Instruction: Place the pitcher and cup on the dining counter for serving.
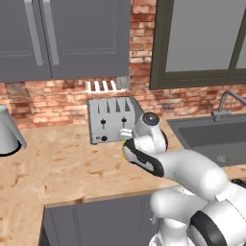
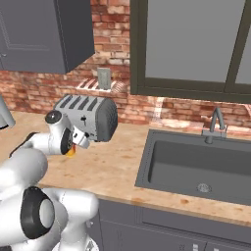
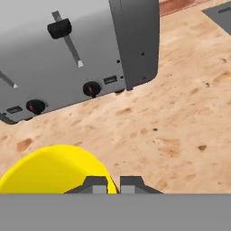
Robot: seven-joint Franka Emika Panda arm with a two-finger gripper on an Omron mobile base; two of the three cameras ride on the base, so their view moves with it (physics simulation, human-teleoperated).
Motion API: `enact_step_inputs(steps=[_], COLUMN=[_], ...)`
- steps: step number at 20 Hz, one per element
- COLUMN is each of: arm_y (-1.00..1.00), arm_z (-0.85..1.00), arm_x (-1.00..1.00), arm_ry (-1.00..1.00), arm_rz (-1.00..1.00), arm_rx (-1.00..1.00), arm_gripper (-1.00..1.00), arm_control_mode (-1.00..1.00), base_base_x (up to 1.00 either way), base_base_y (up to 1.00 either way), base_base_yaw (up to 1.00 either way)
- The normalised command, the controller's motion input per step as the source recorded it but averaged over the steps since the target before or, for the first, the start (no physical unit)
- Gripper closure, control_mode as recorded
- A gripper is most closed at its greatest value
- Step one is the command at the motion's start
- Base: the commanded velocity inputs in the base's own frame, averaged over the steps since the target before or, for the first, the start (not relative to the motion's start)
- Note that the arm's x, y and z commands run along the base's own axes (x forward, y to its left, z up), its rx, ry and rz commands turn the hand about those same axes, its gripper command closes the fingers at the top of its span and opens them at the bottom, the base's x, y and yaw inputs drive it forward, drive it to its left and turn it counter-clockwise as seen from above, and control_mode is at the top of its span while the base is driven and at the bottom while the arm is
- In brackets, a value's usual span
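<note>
Gripping the cup (image 3: 54, 169) by its rim, the pincer (image 3: 113, 185) has its tips pressed almost together on the yellow wall; the cup shows as a yellow sliver under the hand (image 1: 129, 144) in the left base view.

Risks, largest first:
- The counter (image 1: 57, 168) beneath the pincer is the toaster counter under wall cupboards (image 1: 67, 38), not the dining one. The cup seems to need a long carry, and a base drive with so thin a pinch could judder it loose.
- A rim-only hold looks marginal. The cup hangs to one side of the tips, so any swing could tilt or drop it.
- Whether the cup is lifted or touching the counter cannot be told. If it is low, dragging it across could twist it out of the grip.

Surroundings, largest first:
- The window (image 2: 191, 44) and brick wall lie beyond the pincer.
- The sink (image 2: 196, 166) with its tap (image 2: 215, 122) sits well off to the pincer's right; an arc that way would pass over the basin.
- The toaster (image 1: 111, 120) stands just ahead of the pincer, close enough that a forward swing of the hand could clip it.
- The pitcher (image 1: 7, 132) stands far to the pincer's left at the picture's edge, well apart and not yet moved.
- An outlet (image 2: 104, 78) is on the wall behind the toaster.
</note>
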Motion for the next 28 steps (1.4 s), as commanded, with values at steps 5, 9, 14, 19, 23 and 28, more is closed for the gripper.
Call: enact_step_inputs(steps=[5, 9, 14, 19, 23, 28], arm_y=[0.00, -0.06, -0.10, 0.00, 0.00, 0.00], arm_z=[0.52, 0.53, 0.37, 0.00, 0.00, 0.00], arm_x=[-0.40, -0.39, -0.30, 0.00, 0.00, 0.00], arm_ry=[-0.19, -0.15, -0.08, 0.00, 0.00, 0.00], arm_rz=[0.01, 0.00, 0.01, 0.00, 0.00, 0.00], arm_rx=[-0.01, 0.00, 0.00, 0.00, 0.00, 0.00], arm_gripper=[1.00, 1.00, 1.00, 1.00, 1.00, 1.00], arm_control_mode=[-1.00, -1.00, 1.00, 1.00, 1.00, 1.00], base_base_x=[0.00, 0.00, -0.26, -0.93, -0.97, -0.69], base_base_y=[0.00, 0.00, -0.13, -0.36, -0.21, -0.11], base_base_yaw=[0.00, 0.00, 0.07, 0.50, 0.81, 0.95])
